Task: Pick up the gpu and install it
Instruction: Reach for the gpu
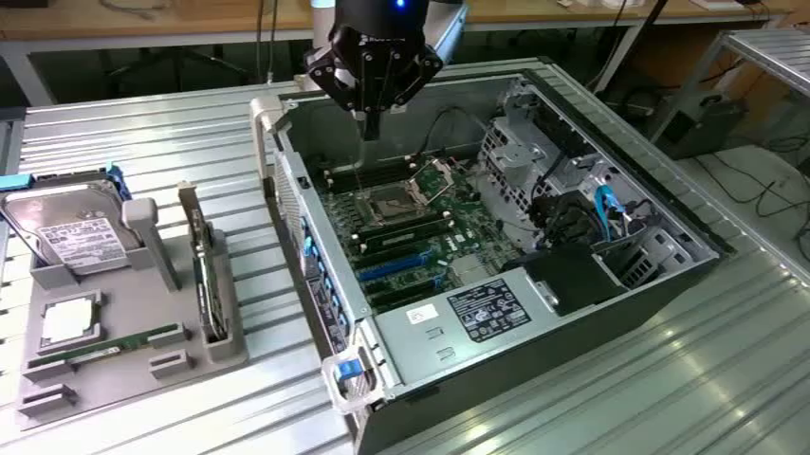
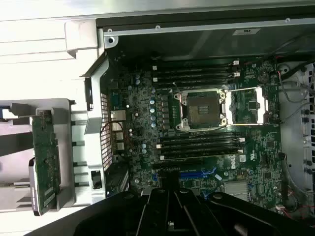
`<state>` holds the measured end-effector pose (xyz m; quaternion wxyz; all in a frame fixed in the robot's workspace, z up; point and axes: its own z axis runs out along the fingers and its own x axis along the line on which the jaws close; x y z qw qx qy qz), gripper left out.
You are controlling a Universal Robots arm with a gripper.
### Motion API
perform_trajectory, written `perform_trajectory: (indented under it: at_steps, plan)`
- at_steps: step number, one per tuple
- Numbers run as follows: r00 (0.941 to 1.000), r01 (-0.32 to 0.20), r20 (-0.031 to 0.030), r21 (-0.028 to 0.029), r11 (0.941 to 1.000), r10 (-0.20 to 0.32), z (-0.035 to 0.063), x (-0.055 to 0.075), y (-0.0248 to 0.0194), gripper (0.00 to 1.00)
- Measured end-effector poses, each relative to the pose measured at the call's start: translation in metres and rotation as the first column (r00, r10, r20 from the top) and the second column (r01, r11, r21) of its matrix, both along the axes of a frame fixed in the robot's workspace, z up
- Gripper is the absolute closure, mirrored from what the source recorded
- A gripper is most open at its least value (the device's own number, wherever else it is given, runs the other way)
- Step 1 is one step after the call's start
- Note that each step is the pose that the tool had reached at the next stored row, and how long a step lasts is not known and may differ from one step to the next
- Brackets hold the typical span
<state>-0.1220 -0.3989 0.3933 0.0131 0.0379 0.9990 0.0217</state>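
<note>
Your gripper [image 1: 368, 131] hangs shut, empty, above the case [image 1: 412, 355]. Descend here and it could jab the motherboard [image 1: 405, 242]; gpu [image 1: 200, 270] sits beside the case.

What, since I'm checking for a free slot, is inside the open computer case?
A motherboard with an open CPU socket and blue expansion slots. A black cover hides whatever lies beneath it.

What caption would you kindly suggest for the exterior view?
Shut hand over the open computer case; gpu upright in the gray holder.
</note>
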Motion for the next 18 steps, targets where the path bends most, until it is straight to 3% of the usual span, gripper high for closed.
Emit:
perform_trajectory:
  at_steps: [12, 18]
  plan:
    - [1.0, 0.0, 0.0, 0.0, 1.0, 0.0, 0.0, 0.0, 0.0, 0.89]
    - [1.0, 0.0, -0.0001, -0.0001, 1.0, 0.0, 0.0, -0.011, -0.0008, 0.89]
